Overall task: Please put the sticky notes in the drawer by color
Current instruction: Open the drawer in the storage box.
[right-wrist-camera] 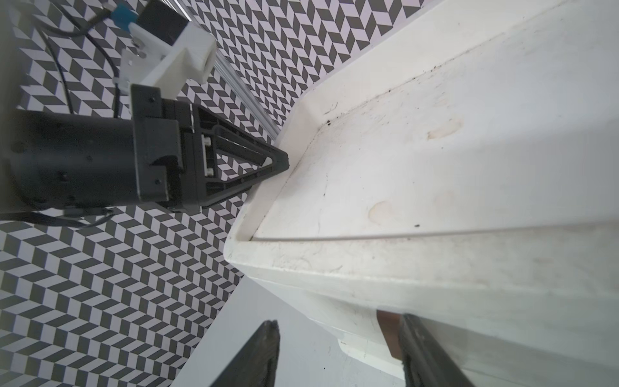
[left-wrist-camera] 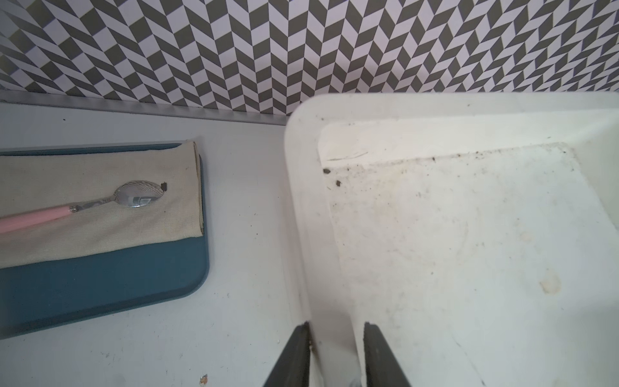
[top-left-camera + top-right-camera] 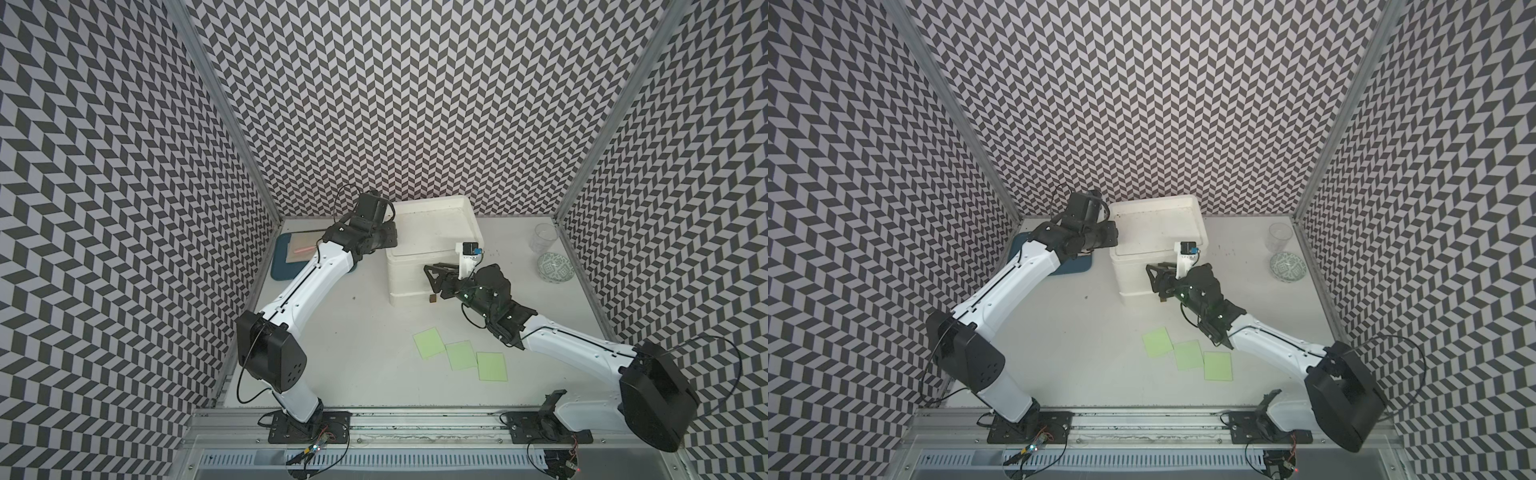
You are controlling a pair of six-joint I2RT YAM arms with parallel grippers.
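At the left rim of the drawer [image 2: 301, 201], the left gripper [image 2: 336, 326] is straddling the raised edge of the recessed top, one finger lying outside the wall and one inside. The gap is looking narrow, and it cannot be told whether the fingers are pressing on the plastic or sitting just clear of it. Over at the drawer's front, the right gripper [image 1: 338, 321] is hovering with its jaws standing wide. A brown tab handle [image 1: 387, 331] is sitting just inside one finger [image 1: 422, 348], not pinched by the pair.

In front of the drawer and well apart from it, three green sticky notes [image 3: 461, 355] are lying flat on the table [image 3: 353, 332] in a slanting row, each meeting its neighbour at a corner. To the drawer's left, a blue tray [image 2: 100, 284] is carrying a beige cloth [image 2: 100, 228] with a pink-handled spoon [image 2: 134, 197] resting on it. To the drawer's right, a clear glass [image 3: 544, 237] is standing upright near a patterned bowl [image 3: 556, 268]. The drawer's top is showing dark specks and pale stains.
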